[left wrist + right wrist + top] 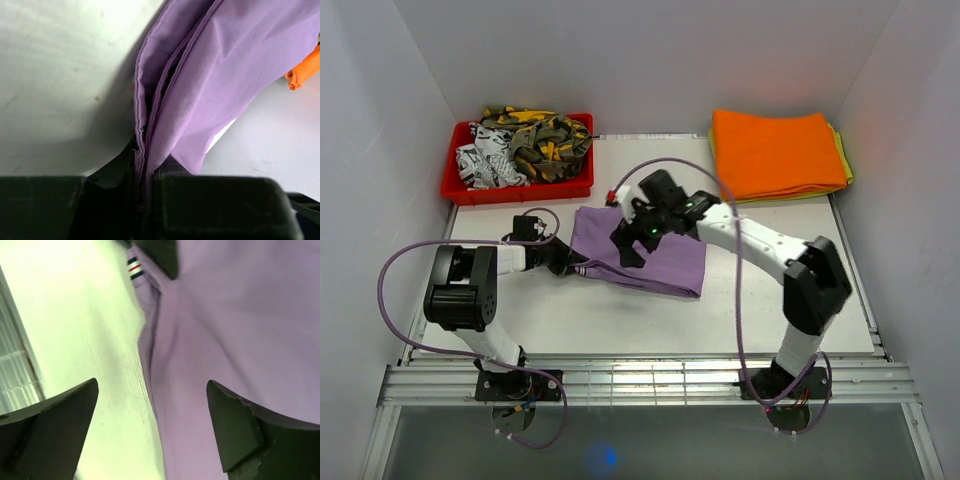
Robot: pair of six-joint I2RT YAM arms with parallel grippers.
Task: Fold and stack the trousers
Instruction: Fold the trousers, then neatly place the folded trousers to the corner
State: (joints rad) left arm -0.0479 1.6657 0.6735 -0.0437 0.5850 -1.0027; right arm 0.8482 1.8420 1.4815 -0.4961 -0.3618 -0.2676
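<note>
Behind the folded trousers (655, 265) sit a red bin (515, 190) and orange cloths (775, 150).

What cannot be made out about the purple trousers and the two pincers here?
- Top view: the right pincer and its arm cover part of the trousers.
- Left wrist view: the cloth hides the left pincer tips; layers pinched uncountable.
- Right wrist view: picture edges cut the trousers off.
- Top view: garments heaped in the red bin cannot be counted.

left pincer (146, 175) tips buried in trousers (235, 75) fold, right arm (760, 245) hiding part
</note>
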